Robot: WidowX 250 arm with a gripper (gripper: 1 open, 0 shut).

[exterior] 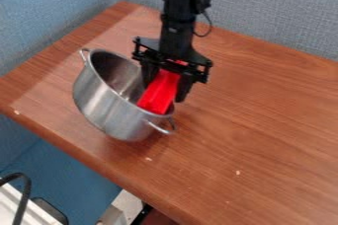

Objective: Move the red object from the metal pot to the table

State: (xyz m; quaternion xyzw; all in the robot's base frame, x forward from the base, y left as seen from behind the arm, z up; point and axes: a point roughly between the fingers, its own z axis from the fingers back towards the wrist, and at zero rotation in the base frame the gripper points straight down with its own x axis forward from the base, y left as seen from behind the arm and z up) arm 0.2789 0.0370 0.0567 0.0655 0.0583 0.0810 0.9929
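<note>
The metal pot [106, 99] stands tipped on the table [271, 120], its left rim raised and its mouth leaning toward the right. The red object [160, 93] slants down into the pot's right side, with its lower end by the near handle. My gripper [172, 68] points straight down over the pot's right rim and is shut on the upper end of the red object. The pot's bottom is hidden behind its own wall.
A blue wall [59, 2] rises behind the table's far left edge. The table's front edge runs diagonally below the pot, with a black cable [16, 185] on the floor beyond it. Bare wood spreads to the right of the pot.
</note>
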